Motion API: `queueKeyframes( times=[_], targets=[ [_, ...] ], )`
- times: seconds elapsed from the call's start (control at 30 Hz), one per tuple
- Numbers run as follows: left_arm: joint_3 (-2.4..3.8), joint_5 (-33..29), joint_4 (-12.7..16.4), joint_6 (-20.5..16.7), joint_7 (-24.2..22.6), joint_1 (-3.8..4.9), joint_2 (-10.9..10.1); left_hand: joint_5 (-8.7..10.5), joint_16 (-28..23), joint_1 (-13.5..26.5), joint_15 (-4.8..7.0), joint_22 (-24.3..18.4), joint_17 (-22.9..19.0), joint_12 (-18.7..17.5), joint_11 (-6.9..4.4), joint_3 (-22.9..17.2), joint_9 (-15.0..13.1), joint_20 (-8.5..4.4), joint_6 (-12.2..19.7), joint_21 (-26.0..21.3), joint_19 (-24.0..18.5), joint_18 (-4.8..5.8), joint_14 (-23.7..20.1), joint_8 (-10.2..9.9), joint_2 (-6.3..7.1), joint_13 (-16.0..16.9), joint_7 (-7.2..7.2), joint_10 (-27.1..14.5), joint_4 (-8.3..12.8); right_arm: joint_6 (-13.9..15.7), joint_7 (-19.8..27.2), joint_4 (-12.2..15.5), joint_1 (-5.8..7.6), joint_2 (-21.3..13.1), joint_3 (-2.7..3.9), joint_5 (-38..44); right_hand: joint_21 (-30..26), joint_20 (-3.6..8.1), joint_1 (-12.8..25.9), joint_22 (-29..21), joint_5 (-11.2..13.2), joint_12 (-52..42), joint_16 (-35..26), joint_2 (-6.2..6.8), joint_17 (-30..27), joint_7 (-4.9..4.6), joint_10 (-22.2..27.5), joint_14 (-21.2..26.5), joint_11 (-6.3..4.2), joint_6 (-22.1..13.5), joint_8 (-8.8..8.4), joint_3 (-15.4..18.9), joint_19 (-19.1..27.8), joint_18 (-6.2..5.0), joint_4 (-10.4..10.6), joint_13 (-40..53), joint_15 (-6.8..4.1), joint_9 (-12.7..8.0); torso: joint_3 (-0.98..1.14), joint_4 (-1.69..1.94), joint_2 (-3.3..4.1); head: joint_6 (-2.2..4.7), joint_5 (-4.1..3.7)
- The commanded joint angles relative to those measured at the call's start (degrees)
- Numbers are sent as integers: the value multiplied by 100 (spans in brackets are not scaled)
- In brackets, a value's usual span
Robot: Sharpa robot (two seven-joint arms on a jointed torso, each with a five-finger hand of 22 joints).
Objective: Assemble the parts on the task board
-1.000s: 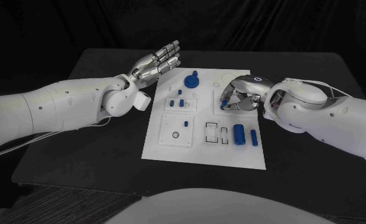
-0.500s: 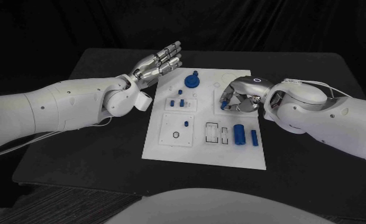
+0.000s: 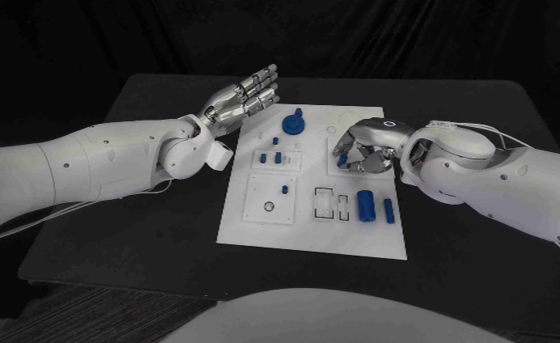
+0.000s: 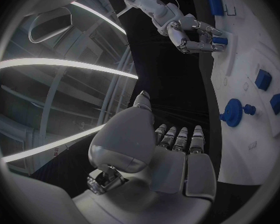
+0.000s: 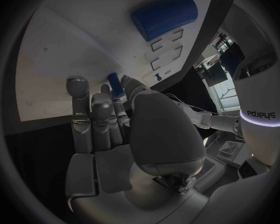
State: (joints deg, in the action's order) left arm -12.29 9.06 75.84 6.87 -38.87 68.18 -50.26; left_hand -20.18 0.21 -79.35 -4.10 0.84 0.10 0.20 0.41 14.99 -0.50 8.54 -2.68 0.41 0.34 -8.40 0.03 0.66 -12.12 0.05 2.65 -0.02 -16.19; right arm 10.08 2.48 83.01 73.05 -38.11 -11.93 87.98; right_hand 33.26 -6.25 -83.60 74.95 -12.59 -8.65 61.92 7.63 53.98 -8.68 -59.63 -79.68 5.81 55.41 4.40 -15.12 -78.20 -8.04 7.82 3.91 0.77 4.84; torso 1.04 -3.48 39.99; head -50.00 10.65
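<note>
The white task board [image 3: 309,234] lies in the middle of the black table. My right hand [image 3: 364,147] hovers low over its right half, fingers curled, pinching a small blue part [image 3: 341,161] between thumb and fingers; the right wrist view shows that part [image 5: 117,84] at the fingertips just above the board [image 5: 65,59]. My left hand [image 3: 245,92] is raised beside the board's far left corner, fingers straight and close together, holding nothing. The left wrist view shows its empty palm [image 4: 159,154] and, across the board, my right hand [image 4: 193,32] with the blue part [image 4: 219,41].
A blue gear with a knob [image 3: 293,124] stands at the board's far end. Small blue blocks [image 3: 275,157] sit left of centre, with a tiny peg [image 3: 284,191] nearer me. A blue cylinder [image 3: 365,204] and a slim blue peg [image 3: 388,210] lie at the near right.
My right hand has turned slightly over the board, still holding the small blue part. The left arm has not moved.
</note>
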Motion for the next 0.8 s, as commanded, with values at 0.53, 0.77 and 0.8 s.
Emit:
queueKeyframes(
  times=[0.53, 0.77, 0.8],
  targets=[
    [5, -33, -8, 104, -620, -34, 19, -60, -21, -87, -74, 17, -10, -20, 19, -18, -11, 80, -20, -7, 1, 2, -3, -4, -6, -5, -29, 2, 22, 87, -52, 44, -14, -22, 3, 43, 121, 99, -420, 407, -196, -307, 75, -158, 76, 102, -581, 30, -157, 713, 437, -266, 13, -36, -366, 81, -126, 411, 1, 3, -1, 0, 21],
    [5, -33, 0, 104, -608, -40, 12, -64, -21, -92, -93, 22, -10, -20, 17, -20, -12, 105, -27, -5, 4, -4, -3, -3, -6, -5, -36, 2, 21, 284, 18, 141, -11, -72, 4, 43, 196, 137, -474, 419, -145, -370, 87, -193, 91, 136, -748, 12, -210, 807, 495, -334, 0, -29, -452, 99, -168, 506, 0, -2, -3, 0, 54],
    [5, -33, 2, 104, -604, -42, 11, -64, -21, -92, -93, 22, -10, -20, 17, -20, -12, 105, -27, -5, 4, -4, -3, -3, -6, -5, -36, 2, 21, 372, 65, 183, -2, -91, 4, 52, 233, 146, -483, 425, -137, -382, 100, -198, 106, 145, -782, 2, -223, 827, 507, -345, -8, -25, -469, 104, -178, 526, 0, -1, -3, 0, 66]
  ],
)
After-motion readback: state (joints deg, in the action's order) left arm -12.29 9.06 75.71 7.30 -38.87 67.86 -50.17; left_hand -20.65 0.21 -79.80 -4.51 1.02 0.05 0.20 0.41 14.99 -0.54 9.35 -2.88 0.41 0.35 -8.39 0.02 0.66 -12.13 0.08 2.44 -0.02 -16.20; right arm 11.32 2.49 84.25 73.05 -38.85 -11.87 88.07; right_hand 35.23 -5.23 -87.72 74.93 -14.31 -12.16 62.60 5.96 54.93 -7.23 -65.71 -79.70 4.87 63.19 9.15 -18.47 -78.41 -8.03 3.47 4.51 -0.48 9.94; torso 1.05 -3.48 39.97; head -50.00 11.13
